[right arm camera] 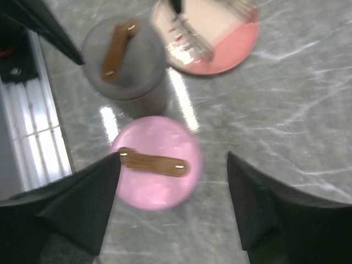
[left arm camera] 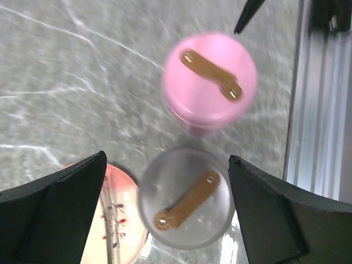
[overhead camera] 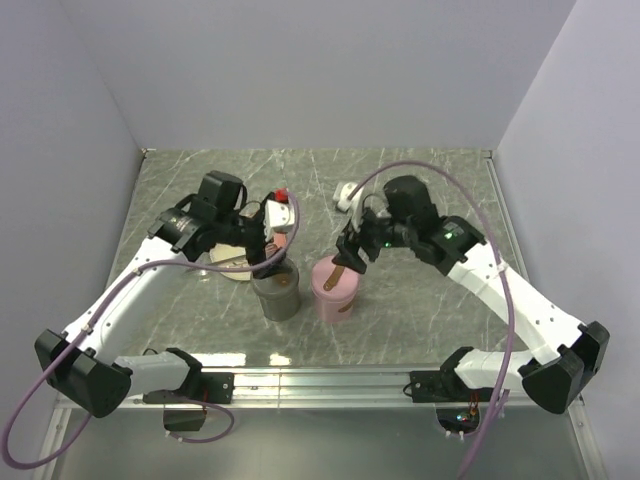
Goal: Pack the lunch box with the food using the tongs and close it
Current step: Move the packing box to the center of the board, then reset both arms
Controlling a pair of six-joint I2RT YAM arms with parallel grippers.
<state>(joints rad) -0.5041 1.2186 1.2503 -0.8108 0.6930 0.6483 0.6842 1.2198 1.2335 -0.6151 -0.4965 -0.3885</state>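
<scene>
The lunch box shows as two round lidded tubs standing side by side, each lid shut and crossed by a brown strap. My left gripper [overhead camera: 264,248] hangs open above the grey tub [overhead camera: 277,292], whose lid [left arm camera: 186,197] lies between its fingers [left arm camera: 66,192]. Over the pink tub [overhead camera: 335,288] my right gripper [overhead camera: 350,255] is also open, the pink lid [right arm camera: 157,162] partly under its left finger [right arm camera: 82,203]. Slim silver streaks [right arm camera: 193,39] cross the plate; blur hides whether they are the tongs. No food shows.
A pink-and-cream plate [overhead camera: 228,272] lies left of the grey tub, partly under the left arm. A red-and-white object [overhead camera: 282,214] and a white object [overhead camera: 346,194] sit on my left and right wrists. A metal rail [left arm camera: 316,110] runs along the table's near edge.
</scene>
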